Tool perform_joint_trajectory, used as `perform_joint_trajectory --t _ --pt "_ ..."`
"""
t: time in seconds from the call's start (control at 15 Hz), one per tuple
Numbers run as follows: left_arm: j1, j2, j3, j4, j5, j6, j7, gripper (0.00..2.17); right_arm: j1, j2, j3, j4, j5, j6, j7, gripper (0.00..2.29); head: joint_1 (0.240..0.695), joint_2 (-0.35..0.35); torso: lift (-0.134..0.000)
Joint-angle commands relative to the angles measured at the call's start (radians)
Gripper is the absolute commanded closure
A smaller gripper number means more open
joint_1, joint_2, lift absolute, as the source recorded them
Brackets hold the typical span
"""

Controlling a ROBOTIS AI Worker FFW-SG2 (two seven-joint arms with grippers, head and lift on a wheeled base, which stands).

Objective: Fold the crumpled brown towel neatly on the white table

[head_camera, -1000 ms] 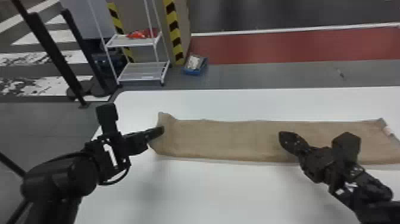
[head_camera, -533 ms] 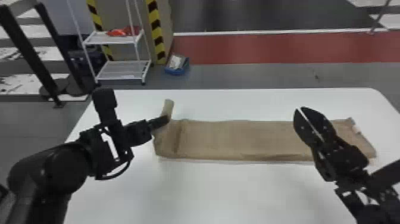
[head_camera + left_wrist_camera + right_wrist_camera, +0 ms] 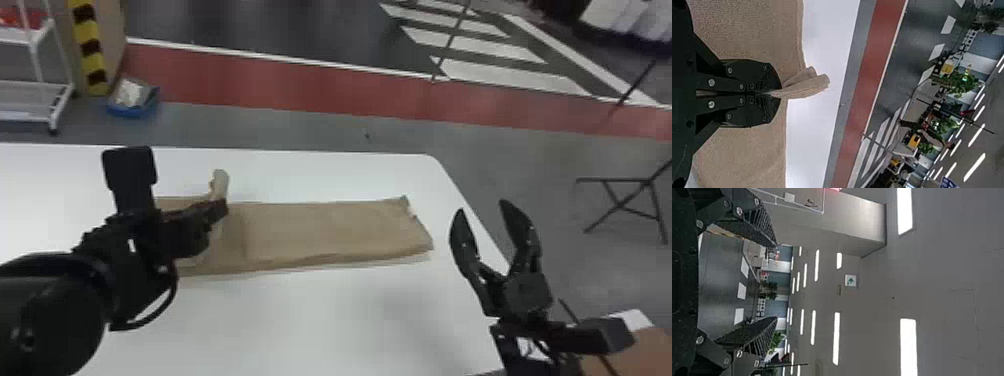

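Over the desk (image 3: 320, 325), the right gripper (image 3: 481, 207) has its jaws wide; the left gripper (image 3: 221, 207) has its jaws clamped on the brown towel (image 3: 320, 230), a long strip there. The left wrist view catches a fold (image 3: 809, 87) poking out; the right's, ceiling lights (image 3: 837, 338).

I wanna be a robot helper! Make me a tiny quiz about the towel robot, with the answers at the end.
1. True or false: the left claw is pinching the brown towel.
2. Fill in the missing word: the fingers of the right claw are spread ____.
3. How does most of the brown towel lie on the white table?
A) rolled in a ball
B) in a long strip
C) hanging off the edge

Key: 1 true; 2 open; 3 B
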Motion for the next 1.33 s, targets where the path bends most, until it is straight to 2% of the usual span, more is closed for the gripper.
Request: perform_joint_trajectory --t 0.0,0.2,0.27,0.33,0.4,0.47,0.67,0.87,1.0,1.13,1.27 --pt "-0.017 -0.006 -0.055 0.041 -0.020 -0.036 0.004 1.38 0.003 -0.016 -0.023 0.035 -0.040 -0.020 0.008 0.09 0.695 -0.350 -0.124" --pt "-0.016 -0.006 -0.097 0.070 -0.020 -0.067 0.029 1.38 -0.012 -0.029 -0.023 0.075 -0.061 -0.032 0.012 0.09 0.695 -0.350 -0.124" --pt "-0.017 -0.006 -0.112 0.082 -0.020 -0.094 0.035 1.28 -0.019 -0.029 -0.023 0.084 -0.064 -0.032 0.014 0.09 0.695 -0.350 -0.124" --pt "-0.017 -0.006 -0.121 0.098 -0.020 -0.131 0.032 0.77 -0.028 -0.027 -0.017 0.093 -0.064 -0.032 0.014 0.09 0.695 -0.350 -0.124" --pt "-0.017 -0.006 -0.138 0.116 -0.020 -0.140 0.021 0.11 -0.029 -0.026 -0.012 0.096 -0.064 -0.032 0.014 0.09 0.695 -0.350 -0.124" --pt "-0.020 -0.006 -0.146 0.127 -0.017 -0.140 0.015 0.00 -0.031 -0.023 -0.011 0.099 -0.064 -0.032 0.014 0.09 0.695 -0.350 -0.124" --pt "-0.022 -0.006 -0.160 0.144 0.016 -0.146 0.009 0.01 -0.035 -0.018 -0.008 0.101 -0.066 -0.032 0.011 0.09 0.695 -0.350 -0.124" --pt "0.003 -0.006 -0.143 0.090 0.010 -0.149 0.010 0.02 -0.035 -0.012 0.011 0.079 -0.041 -0.010 -0.015 0.10 0.695 -0.350 -0.124" --pt "0.053 -0.006 -0.110 -0.007 -0.076 -0.149 0.010 0.03 -0.040 -0.006 0.037 0.009 0.039 0.177 -0.060 0.16 0.695 -0.350 -0.124" --pt "0.085 0.099 -0.055 -0.065 -0.109 -0.165 0.009 0.03 -0.075 0.010 0.071 -0.063 0.120 0.431 -0.130 0.29 0.695 -0.350 -0.124" --pt "0.125 0.199 0.006 -0.077 -0.122 -0.251 0.012 0.11 -0.126 0.051 0.097 -0.142 0.201 0.689 -0.203 0.34 0.695 -0.350 -0.124"
